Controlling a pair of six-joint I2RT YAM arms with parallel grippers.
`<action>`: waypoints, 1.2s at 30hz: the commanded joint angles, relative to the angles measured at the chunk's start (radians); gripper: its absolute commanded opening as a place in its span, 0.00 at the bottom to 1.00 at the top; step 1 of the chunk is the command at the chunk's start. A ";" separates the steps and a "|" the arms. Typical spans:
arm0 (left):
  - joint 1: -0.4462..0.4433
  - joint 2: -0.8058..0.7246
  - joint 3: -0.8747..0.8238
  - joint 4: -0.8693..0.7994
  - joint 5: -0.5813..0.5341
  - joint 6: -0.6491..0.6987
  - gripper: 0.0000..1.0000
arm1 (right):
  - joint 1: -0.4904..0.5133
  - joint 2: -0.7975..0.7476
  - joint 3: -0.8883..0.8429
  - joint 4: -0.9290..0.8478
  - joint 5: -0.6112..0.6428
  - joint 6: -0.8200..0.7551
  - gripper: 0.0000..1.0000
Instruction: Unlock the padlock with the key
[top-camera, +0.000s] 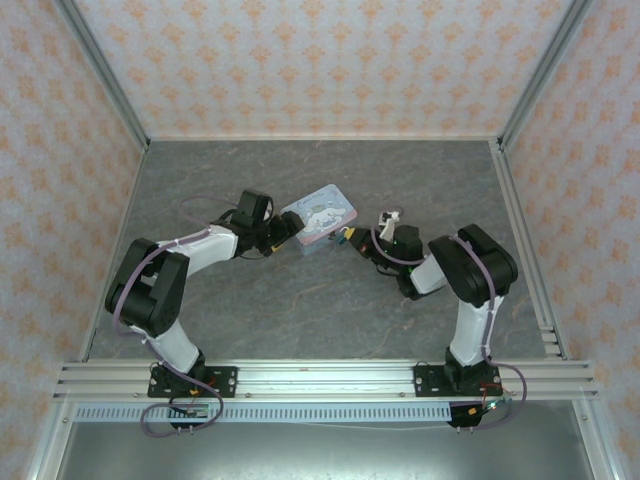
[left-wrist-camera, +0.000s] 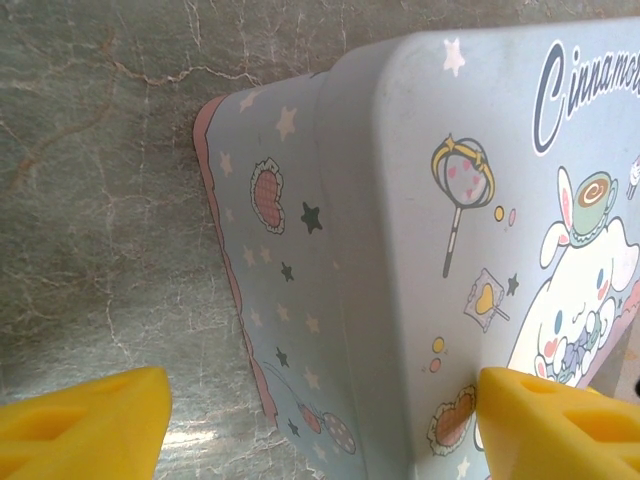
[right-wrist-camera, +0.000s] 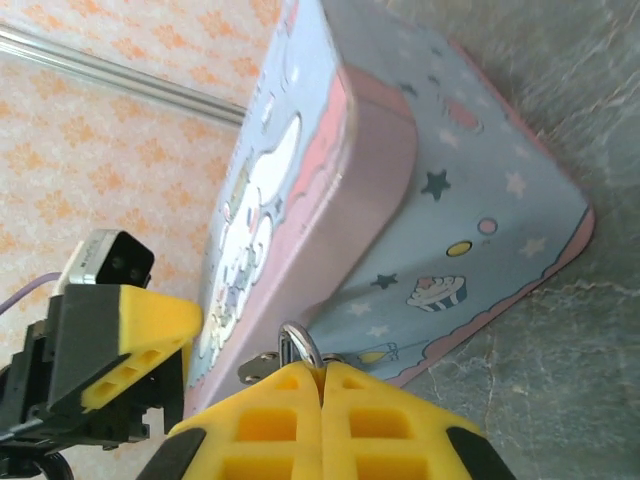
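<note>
- Right gripper (right-wrist-camera: 322, 372) fingers were clamped together on a metal ring (right-wrist-camera: 298, 345), likely the padlock's shackle: small, stiff, slippery.
- Padlock, partly hidden by them at the tin (right-wrist-camera: 470, 200) edge, was judged light and swinging; steady its body.
- Left gripper (left-wrist-camera: 322, 400) stood spread around the tin.

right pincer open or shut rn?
Shut. Right wrist view: the right pincer is closed flush, with the padlock's metal shackle at its tip.

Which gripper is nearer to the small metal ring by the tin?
Right. The right gripper is shut on the metal ring; the left gripper straddles the tin's other side, open.
</note>
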 joint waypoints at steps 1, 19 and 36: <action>0.002 -0.013 -0.010 -0.121 -0.050 0.036 0.79 | -0.012 -0.077 -0.028 -0.034 0.031 -0.058 0.00; 0.003 -0.435 -0.020 -0.162 -0.318 0.197 0.91 | -0.004 -0.744 0.168 -1.606 0.096 -0.503 0.00; 0.002 -0.532 -0.051 -0.217 -0.465 0.216 0.94 | 0.086 -0.715 0.086 -1.706 0.160 -0.231 0.00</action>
